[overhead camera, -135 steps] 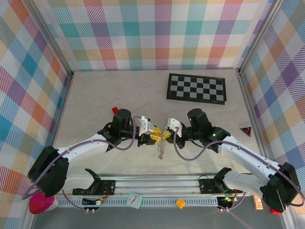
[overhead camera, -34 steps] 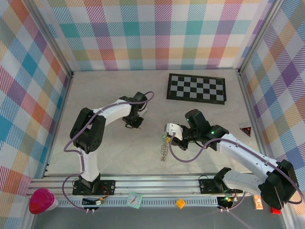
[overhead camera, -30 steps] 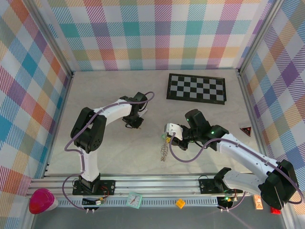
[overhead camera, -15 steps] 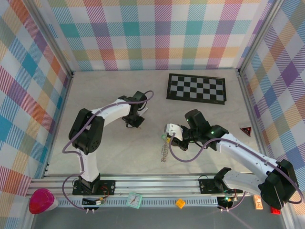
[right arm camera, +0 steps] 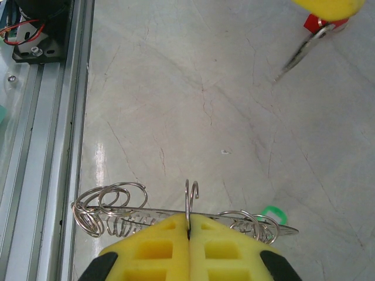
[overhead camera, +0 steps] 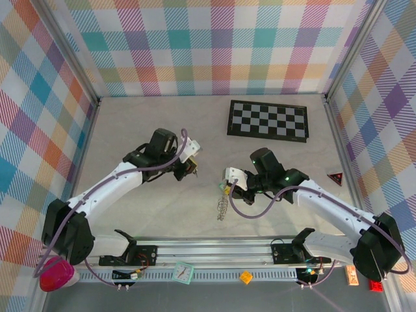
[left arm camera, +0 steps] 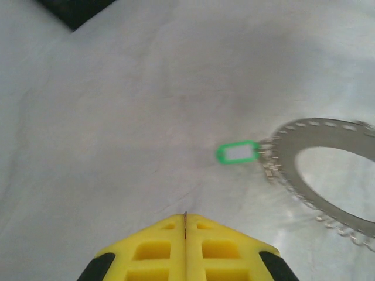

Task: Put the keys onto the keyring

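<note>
Right jaws pinch the keyring (left arm camera: pixel 282 167); left jaws closed, anything between them hidden.

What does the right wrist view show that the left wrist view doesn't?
Right wrist adds: the right gripper shut on the keyring, a silver key hanging beside a red piece, and the rail. Left wrist adds: a dark corner. Both: the left gripper, shut on that key; the keyring; the green key; the table.
</note>
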